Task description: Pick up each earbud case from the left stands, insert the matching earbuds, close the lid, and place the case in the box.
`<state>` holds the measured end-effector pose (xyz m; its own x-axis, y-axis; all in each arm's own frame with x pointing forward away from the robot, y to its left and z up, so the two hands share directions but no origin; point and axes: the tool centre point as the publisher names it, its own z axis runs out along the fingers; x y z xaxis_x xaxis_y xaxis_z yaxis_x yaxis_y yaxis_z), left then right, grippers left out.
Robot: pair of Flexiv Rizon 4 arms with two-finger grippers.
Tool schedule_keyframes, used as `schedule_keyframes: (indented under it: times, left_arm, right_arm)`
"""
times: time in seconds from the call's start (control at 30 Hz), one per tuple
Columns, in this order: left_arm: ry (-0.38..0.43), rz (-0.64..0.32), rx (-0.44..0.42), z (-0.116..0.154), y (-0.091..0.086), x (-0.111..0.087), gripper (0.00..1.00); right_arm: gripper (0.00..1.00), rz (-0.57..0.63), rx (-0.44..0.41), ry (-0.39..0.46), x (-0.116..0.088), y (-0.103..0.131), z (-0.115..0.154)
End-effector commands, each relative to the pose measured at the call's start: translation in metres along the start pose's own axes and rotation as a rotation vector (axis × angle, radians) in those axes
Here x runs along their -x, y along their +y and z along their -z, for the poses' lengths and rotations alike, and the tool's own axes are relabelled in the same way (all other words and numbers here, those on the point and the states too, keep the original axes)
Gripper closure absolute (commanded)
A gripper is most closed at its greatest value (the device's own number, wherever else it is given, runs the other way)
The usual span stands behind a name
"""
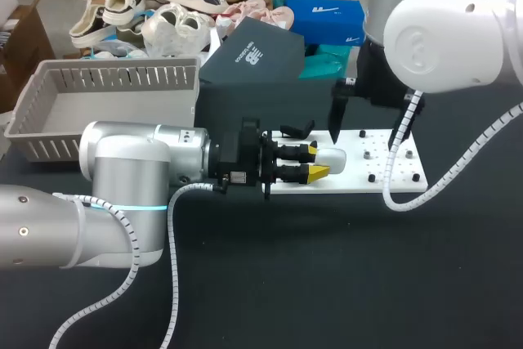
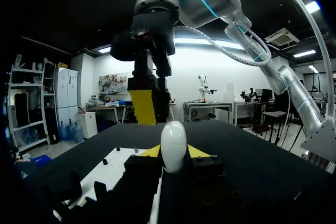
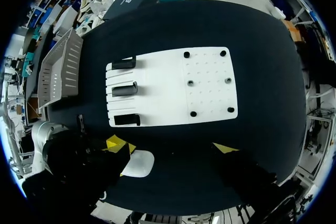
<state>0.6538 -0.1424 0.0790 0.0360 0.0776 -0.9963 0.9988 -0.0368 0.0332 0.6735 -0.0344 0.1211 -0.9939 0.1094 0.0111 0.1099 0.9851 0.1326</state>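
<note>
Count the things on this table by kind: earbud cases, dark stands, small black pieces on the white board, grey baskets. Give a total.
earbud case: 1
dark stands: 3
small black pieces: 6
grey basket: 1
Total: 11

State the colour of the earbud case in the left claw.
The earbud case is white, clearest in the left wrist view.

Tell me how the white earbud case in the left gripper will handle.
The earbud case looks smooth and rounded, so it may slip in the left gripper. It seems a rigid shell, unlikely to flex. Set down, its pebble shape might rock or roll.
</note>
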Motion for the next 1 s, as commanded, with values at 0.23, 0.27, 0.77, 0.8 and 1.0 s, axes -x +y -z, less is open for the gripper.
schedule_keyframes:
  times: [0.23, 0.27, 0.77, 0.8, 1.0]
  left_arm:
    - [-0.001, -0.001, 0.003, 0.0, -0.001, 0.0, 1.0]
    - [-0.001, -0.001, 0.003, 0.0, -0.001, 0.0, 1.0]
    - [0.043, -0.015, 0.159, 0.076, 0.003, 0.026, 1.0]
    - [0.05, -0.016, 0.167, 0.081, 0.002, 0.027, 1.0]
    - [0.066, -0.01, 0.246, 0.113, 0.002, 0.034, 1.0]
  right_arm:
    - [0.0, 0.053, 0.069, -0.135, -0.01, -0.027, 0.022]
    - [0.0, 0.076, 0.078, -0.134, -0.012, -0.03, 0.024]
    - [0.0, 0.146, 0.203, -0.144, -0.015, -0.061, 0.035]
    - [0.0, 0.146, 0.203, -0.144, -0.015, -0.061, 0.035]
    - [0.0, 0.146, 0.203, -0.144, -0.015, -0.061, 0.035]
